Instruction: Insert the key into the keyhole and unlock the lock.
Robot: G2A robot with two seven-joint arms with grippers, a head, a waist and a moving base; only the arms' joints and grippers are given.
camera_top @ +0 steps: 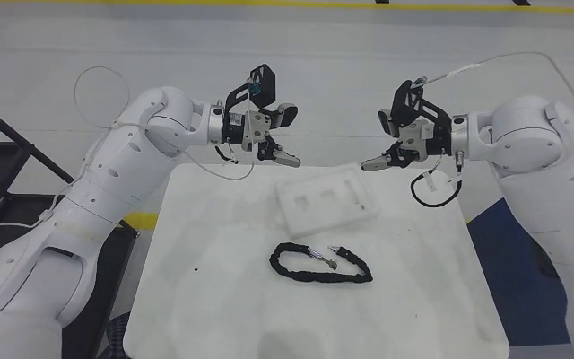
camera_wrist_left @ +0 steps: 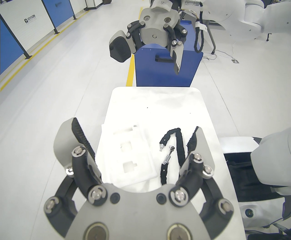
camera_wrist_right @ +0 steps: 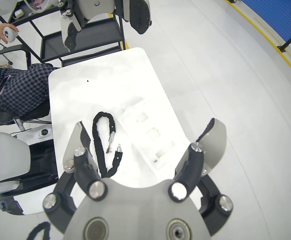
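Writing: a white board [camera_wrist_left: 29,20] at the side of the room has a small dark logo w/ print on it. Blue boards stand next to it. No labels can be made out on the lock or key.

The table [camera_top: 224,296] is white w/ round corners. The floor [camera_top: 341,54] is pale grey w/ yellow lines [camera_top: 269,4]. A blue box [camera_wrist_left: 166,68] stands just past one end of the table, and a black shelf [camera_wrist_right: 81,43] stands past the other end.

A white foam tray [camera_top: 325,202] w/ 3 square holes lies near the far edge of the table. Just beside it, on the robot's side, lies the black chain lock [camera_top: 309,263], bent in a loop, its 2 silver ends close together. The key [camera_wrist_left: 172,148] is small and touches the tip of one silver end. Can't tell how far in it goes.

L gripper [camera_top: 289,136] is up in the air by the far edge of the table, jaws wide apart, nothing in them. R gripper [camera_top: 378,142] is across from it, jaws also wide apart, nothing in them. The 2 face each other w/ the tray btw them. The lock and key are well apart from both, down on the table.
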